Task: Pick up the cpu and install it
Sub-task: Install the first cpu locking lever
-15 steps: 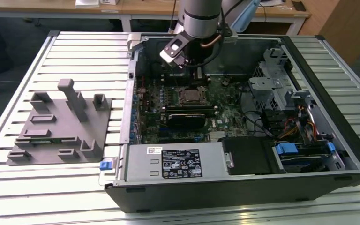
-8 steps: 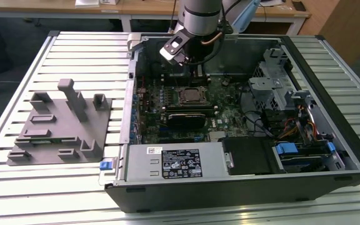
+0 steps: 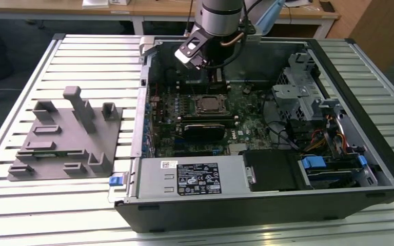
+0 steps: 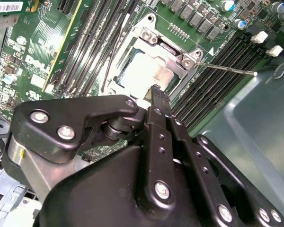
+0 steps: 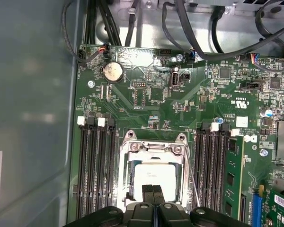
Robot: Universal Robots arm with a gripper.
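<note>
The cpu (image 5: 154,174), a pale silvery square chip, lies inside the metal-framed socket (image 5: 132,142) on the green motherboard. It also shows as a bright square (image 4: 143,71) in the second wrist view and as a small pale square (image 3: 209,105) in the exterior view. My gripper (image 5: 154,193) hangs just above the chip's near edge, apart from it. Its two black fingertips (image 4: 159,97) are pressed together with nothing between them. In the exterior view the gripper (image 3: 211,65) is inside the open computer case, over the board's rear part. A thin socket lever (image 4: 227,68) sticks out sideways.
Memory slots (image 5: 97,165) flank the socket on both sides. A grey fixture (image 3: 67,138) lies on the slatted table at the exterior view's left. A grey box with a white label (image 3: 190,177) sits at the case front, and drive cages and cables (image 3: 313,107) at the right.
</note>
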